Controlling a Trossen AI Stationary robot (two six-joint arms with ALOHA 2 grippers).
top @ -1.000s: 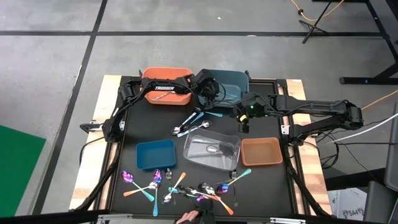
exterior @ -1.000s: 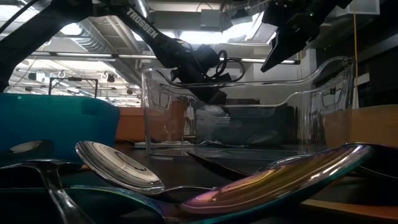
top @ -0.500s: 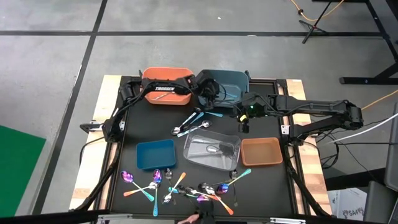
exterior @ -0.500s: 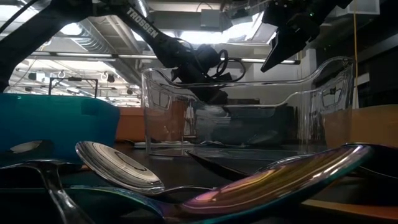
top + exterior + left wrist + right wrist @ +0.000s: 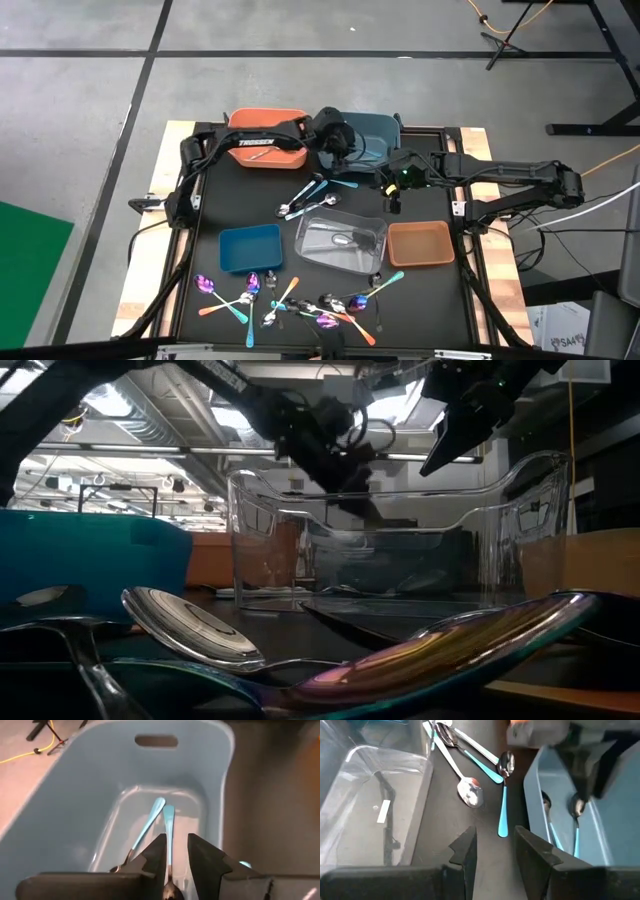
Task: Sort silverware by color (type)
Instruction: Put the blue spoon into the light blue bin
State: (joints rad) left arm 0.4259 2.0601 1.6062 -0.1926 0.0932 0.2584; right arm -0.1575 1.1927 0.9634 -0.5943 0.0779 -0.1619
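I'm holding the left gripper (image 5: 175,857) over the light-blue bin (image 5: 75,805), fingers parted and empty; two teal-handled spoons lie inside. I'm hovering the right gripper (image 5: 494,845), fingers parted, holding nothing, beside the bin.

Clear bin (image 5: 350,820): dark utensil (image 5: 387,827) inside.
Teal-handled spoon (image 5: 504,795): beside blue bin (image 5: 615,850).
Right gripper (image 5: 495,851): fingers parted, empty.

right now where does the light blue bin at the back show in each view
High view: light blue bin at the table's back, beside the orange bin.
Low view: behind the clear bin, seen through its wall.
Left wrist view: bin fills the picture, two teal-handled spoons inside.
Right wrist view: at the right edge.
Shared landmark: those spoons.
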